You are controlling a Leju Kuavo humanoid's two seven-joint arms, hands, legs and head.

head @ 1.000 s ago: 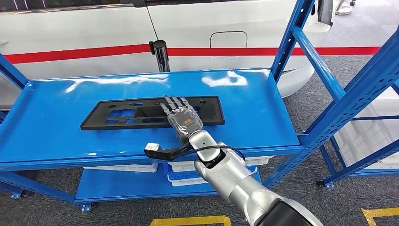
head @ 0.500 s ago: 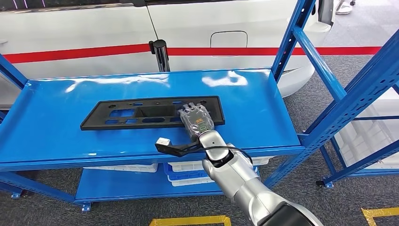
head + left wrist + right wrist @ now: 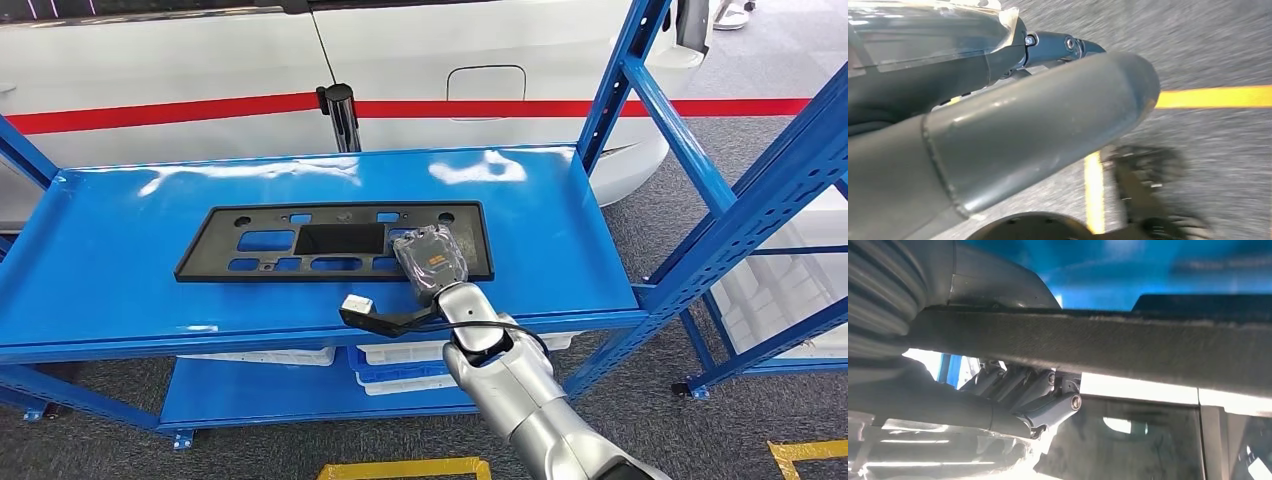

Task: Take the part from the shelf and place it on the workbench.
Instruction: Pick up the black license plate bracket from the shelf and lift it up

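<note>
Part [image 3: 330, 243] is getting gripped at its right end by my right hand [image 3: 432, 262], fingers on top, thumb [image 3: 1018, 385] tucked under the near edge. It's mid-shelf [image 3: 100, 270], near edge raised, long side along the front edge. My left hand [image 3: 1013, 145] is hanging over the floor, can't tell its state.

Silver right arm [image 3: 520, 400] extended forward from below; grey many-fingered right hand [image 3: 432, 258] gripped black flat perforated plastic panel [image 3: 300, 245], thumb [image 3: 1018, 385] curled beneath its edge.
</note>
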